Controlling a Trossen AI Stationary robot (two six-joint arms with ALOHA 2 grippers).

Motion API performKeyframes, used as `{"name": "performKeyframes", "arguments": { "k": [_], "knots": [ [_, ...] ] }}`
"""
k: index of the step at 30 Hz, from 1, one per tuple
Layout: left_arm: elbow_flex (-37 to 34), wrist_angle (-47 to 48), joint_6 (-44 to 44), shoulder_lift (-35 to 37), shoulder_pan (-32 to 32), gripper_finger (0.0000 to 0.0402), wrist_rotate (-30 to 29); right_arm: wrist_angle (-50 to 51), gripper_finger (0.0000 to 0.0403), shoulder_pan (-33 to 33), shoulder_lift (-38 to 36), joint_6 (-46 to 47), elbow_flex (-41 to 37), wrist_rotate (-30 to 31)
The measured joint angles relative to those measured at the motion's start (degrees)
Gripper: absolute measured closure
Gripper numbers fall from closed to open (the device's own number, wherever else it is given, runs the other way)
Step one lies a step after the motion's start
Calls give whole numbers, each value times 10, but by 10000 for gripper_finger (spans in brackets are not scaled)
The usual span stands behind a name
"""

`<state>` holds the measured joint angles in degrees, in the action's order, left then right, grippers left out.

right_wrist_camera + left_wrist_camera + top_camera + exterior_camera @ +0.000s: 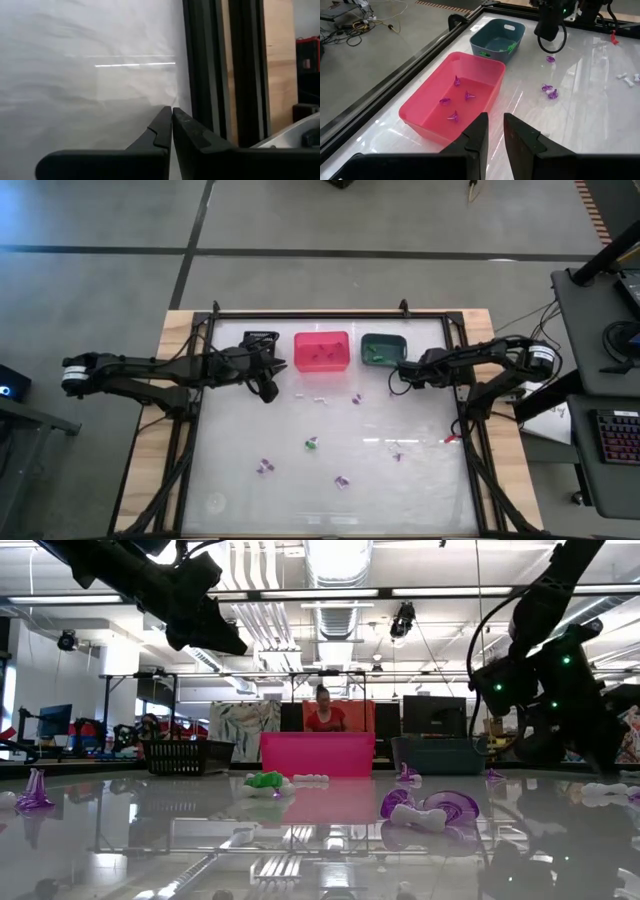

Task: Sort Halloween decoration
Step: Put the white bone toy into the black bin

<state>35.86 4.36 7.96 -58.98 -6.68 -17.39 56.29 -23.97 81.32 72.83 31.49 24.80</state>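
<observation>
High view: left claw (268, 388) sits left of centre, just below the black bin (261, 340) and left of the pink bin (322, 351); right claw (399, 373) hangs just below the teal bin (383, 348). The Halloween decoration is partly sorted: purple bits in the pink bin, green in the teal one, the rest loose on the tabletop (420, 490) — white pieces (311, 395) under the pink bin, a green one (312, 443) at centre, purple ones (264, 466) lower left and lower centre, more to the right. Low view: trinkets lie flat on glossy glass, a green piece (264, 780) and a white bone shape (309, 778) in front of the pink bin, a purple-and-white cluster (430, 808) nearer the camera; the left claw is up off the surface, the right one down close to it. Left wrist view: left claw fingers (479, 134) stand a narrow gap apart, nothing visibly between them; four purple pieces (456, 98) in the pink bin, green in the teal one. Right wrist view: right claw fingers (165, 131) pressed fully together, empty, over bare tabletop near the frame rail (210, 65). Handling guess: tiny hard plastic, near weightless, will skate on this slick surface. Come straight down, tips astride the narrowest waist of a piece, pinch low and slow; a side nudge likely flicks it away.
</observation>
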Motion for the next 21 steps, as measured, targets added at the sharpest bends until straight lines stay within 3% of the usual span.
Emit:
{"name": "performKeyframes", "arguments": {
  "k": [9,15,21],
  "knots": [
    [0,-1,0,0,0,358,0,-7,394,31,-13,-36,34,-49],
    [0,-1,0,0,0,358,0,88,394,15,-21,-101,70,-78],
    [0,-2,0,0,0,358,0,128,394,-16,-6,-127,59,-46]
  ]
}}
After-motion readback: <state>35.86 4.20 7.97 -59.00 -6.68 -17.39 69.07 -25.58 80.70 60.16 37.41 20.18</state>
